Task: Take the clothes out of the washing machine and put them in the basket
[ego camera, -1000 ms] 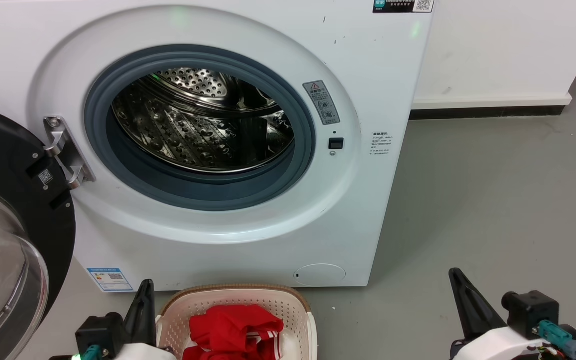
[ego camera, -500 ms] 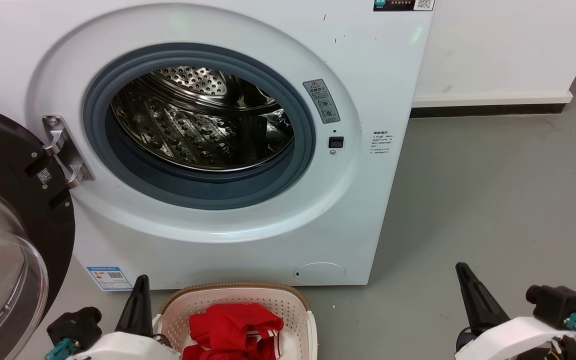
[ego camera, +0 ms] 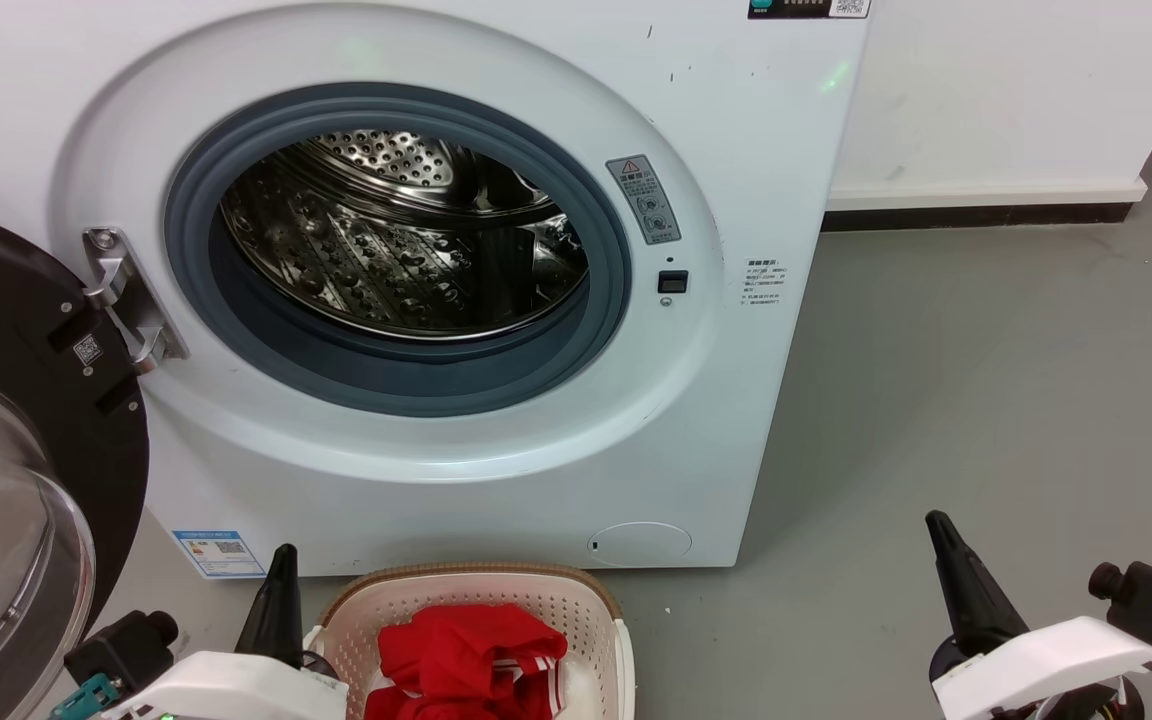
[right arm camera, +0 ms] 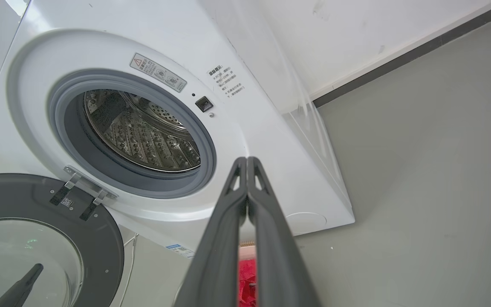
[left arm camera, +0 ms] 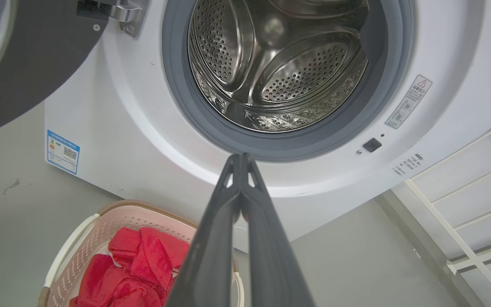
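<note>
The red clothes [ego camera: 471, 660] lie crumpled in the cream basket [ego camera: 591, 605] on the floor in front of the washing machine [ego camera: 736, 130]. The steel drum [ego camera: 396, 240] holds nothing that I can see. My left gripper [ego camera: 283, 560] is shut and empty, just left of the basket. At the lower right my right gripper [ego camera: 939, 530] hovers over bare floor, shut and empty. In the left wrist view the clothes [left arm camera: 139, 264] and basket [left arm camera: 70, 247] sit below my shut left gripper [left arm camera: 240, 158]. The right wrist view has my shut right gripper [right arm camera: 246, 161] before the washing machine [right arm camera: 254, 123].
The black-framed glass door [ego camera: 26, 450] stands swung open at the left, close to my left arm. Grey floor [ego camera: 986, 400] stretches to the right of the machine, up to a white wall with a dark skirting [ego camera: 976, 215]. A white rack [left arm camera: 463, 238] stands at the right in the left wrist view.
Both arms have drawn outward: the left wrist has slid left, the right wrist right. The head camera has tilted slightly. Clothes and basket have not moved.
</note>
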`<state>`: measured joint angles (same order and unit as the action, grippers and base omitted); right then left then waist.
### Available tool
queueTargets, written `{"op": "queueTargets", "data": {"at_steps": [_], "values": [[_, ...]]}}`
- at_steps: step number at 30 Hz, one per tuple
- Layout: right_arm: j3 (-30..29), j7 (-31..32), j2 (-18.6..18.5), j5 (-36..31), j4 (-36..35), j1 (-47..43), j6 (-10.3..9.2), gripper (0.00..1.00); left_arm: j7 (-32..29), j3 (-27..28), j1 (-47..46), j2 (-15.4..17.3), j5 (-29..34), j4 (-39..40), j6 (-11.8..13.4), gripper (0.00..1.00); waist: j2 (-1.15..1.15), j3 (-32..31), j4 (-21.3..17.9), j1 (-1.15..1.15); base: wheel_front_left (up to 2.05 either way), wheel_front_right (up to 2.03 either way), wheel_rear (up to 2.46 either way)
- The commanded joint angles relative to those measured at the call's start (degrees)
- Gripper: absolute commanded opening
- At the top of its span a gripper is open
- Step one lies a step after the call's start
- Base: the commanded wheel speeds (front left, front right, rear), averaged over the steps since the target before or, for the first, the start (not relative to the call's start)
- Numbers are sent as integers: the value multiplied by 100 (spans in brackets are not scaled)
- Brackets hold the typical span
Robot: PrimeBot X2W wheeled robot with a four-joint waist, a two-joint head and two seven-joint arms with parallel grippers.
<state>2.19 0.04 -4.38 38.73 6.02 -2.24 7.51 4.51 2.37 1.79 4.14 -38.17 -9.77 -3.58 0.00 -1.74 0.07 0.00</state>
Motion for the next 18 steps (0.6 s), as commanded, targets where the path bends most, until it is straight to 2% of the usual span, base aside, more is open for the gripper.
{"op": "queueTargets", "data": {"at_steps": [1,18], "values": [[-39,8,-46,286,-20,210,0,0,-52,39,-201,1,-256,36,-50,0,0,4,0,0,0,0,0],[-155,92,-70,1679,186,374,-1,0,-329,137,-366,-28,-1587,-81,-147,0,0,40,-1,0,0,0,0]]}}
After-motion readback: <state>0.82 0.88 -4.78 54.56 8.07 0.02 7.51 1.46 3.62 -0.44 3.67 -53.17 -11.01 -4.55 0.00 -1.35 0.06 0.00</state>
